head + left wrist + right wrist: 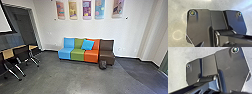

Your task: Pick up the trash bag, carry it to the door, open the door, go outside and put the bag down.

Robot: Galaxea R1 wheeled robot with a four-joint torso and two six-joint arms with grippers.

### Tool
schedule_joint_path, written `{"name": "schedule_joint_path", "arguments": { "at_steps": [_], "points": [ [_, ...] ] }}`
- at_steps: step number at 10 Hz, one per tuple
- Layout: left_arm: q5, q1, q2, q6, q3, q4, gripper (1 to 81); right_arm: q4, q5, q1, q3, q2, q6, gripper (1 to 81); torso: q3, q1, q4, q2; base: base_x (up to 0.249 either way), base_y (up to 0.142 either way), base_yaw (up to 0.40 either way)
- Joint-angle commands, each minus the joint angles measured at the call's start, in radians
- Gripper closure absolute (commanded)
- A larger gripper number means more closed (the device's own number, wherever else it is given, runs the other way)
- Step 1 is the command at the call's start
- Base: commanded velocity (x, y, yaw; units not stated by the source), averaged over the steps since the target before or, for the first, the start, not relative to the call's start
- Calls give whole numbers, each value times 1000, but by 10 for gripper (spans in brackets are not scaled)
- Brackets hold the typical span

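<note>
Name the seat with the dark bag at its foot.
The brown seat, rightmost: the bag rests at its front, not before the blue, green or orange one.

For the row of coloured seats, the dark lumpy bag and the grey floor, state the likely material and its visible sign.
Blue, green, orange and brown seat row: probably smooth vinyl or leather, judging by soft sheen and even colour.
Dark, lumpy bag: perhaps crinkled plastic, from its irregular, rounded shape; fabric is possible.
Mottled grey floor: likely polished concrete, given cloudy patches and reflections.
</note>
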Motion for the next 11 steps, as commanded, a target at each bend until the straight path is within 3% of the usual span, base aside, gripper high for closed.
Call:
{"name": "schedule_joint_path", "arguments": {
  "at_steps": [1, 11],
  "points": [
    [53, -44, 5, 0, -1, -9, 10, 1, -49, 42, 4, 7, -17, 10, 0, 0, 0, 0, 142, -92, 0],
    [53, -44, 7, 0, -1, -21, 10, -10, -49, 33, -3, 10, -60, 10, 0, 0, 0, 0, 142, -88, 0]
  ]
}}
